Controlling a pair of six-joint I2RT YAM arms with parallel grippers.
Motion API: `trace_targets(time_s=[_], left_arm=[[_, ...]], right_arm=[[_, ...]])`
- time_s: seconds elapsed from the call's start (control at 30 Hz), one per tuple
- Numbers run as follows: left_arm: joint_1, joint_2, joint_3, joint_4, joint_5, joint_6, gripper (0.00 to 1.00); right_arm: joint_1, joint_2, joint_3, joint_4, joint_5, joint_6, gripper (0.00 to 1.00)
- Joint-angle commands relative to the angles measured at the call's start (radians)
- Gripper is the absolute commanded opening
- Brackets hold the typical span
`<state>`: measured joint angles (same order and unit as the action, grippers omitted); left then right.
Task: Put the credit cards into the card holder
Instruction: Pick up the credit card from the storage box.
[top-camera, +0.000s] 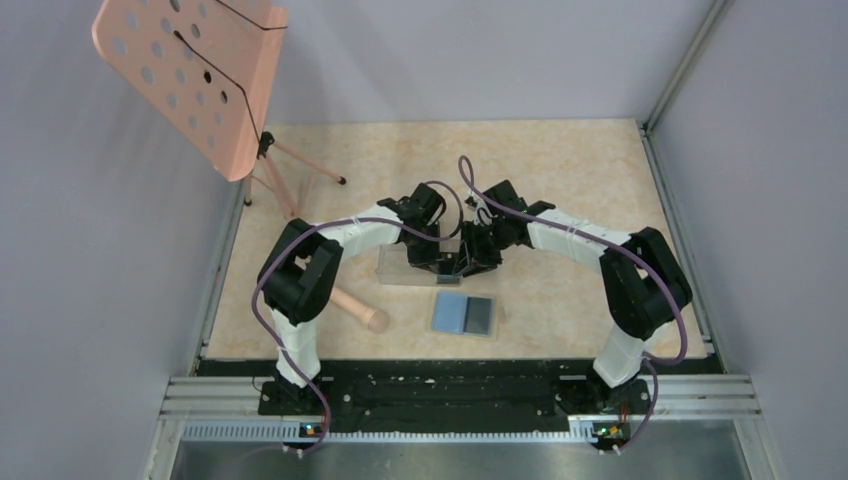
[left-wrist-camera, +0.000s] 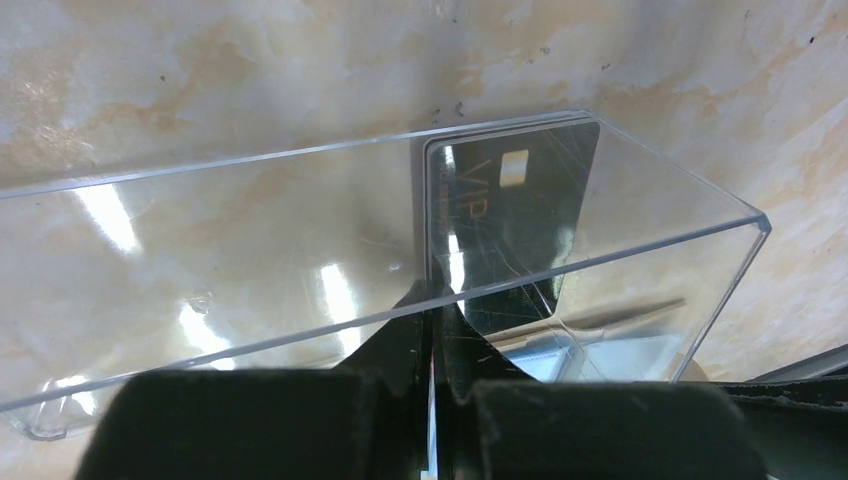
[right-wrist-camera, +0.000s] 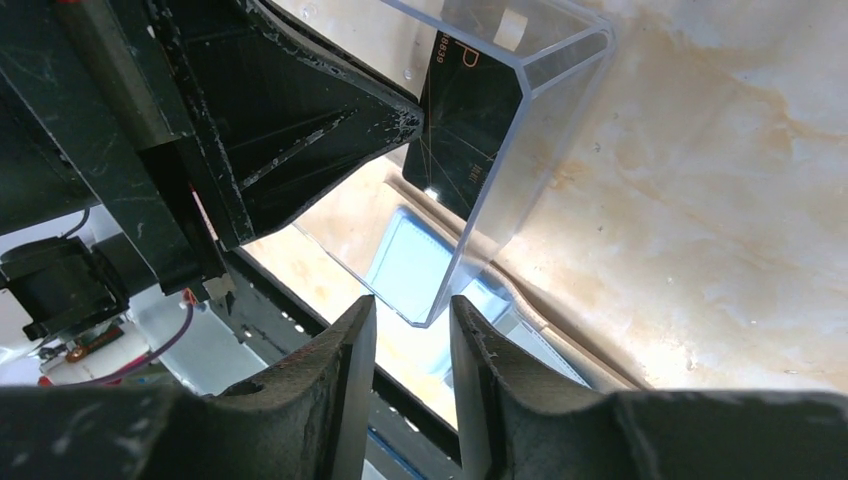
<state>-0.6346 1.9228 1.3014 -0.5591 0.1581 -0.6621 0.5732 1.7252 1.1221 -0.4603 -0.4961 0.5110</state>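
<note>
Credit cards (left-wrist-camera: 512, 225) lean inside the clear box (left-wrist-camera: 200, 250).

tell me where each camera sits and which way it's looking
top: above, behind the bases, looking down on the table; both arms show.
left wrist: on that wrist, looks past the shut left gripper into the box.
right wrist: on that wrist, looks past the open right gripper at the box's end; left gripper shows too.
shared: both wrist views show the box and black card.
</note>
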Motion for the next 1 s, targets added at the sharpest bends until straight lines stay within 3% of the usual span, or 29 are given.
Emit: trace_targets(time_s=[0.0,0.17,0.47,0.97], left_arm=[[-0.018,-0.039,0.038,0.0,0.0,0.002,0.0],[-0.028,-0.052,0.051,0.0,-0.002,-0.008,0.0],[-0.05,-0.079,0.057,0.005,-0.013,-0.032,0.0],[-0.077,-0.103,0.056,0.048,0.004,-0.036,0.12]], right_arm=[[0.002,-0.02,0.046,0.009,0.004,-0.025,0.31],[0.002,-0.024,0.046,0.012,-0.008,-0.027,0.25],[0.002,-0.038,0.034,0.017,-0.007,-0.022,0.24],[0.002,-0.058,0.009,0.036,-0.003,-0.009,0.25]])
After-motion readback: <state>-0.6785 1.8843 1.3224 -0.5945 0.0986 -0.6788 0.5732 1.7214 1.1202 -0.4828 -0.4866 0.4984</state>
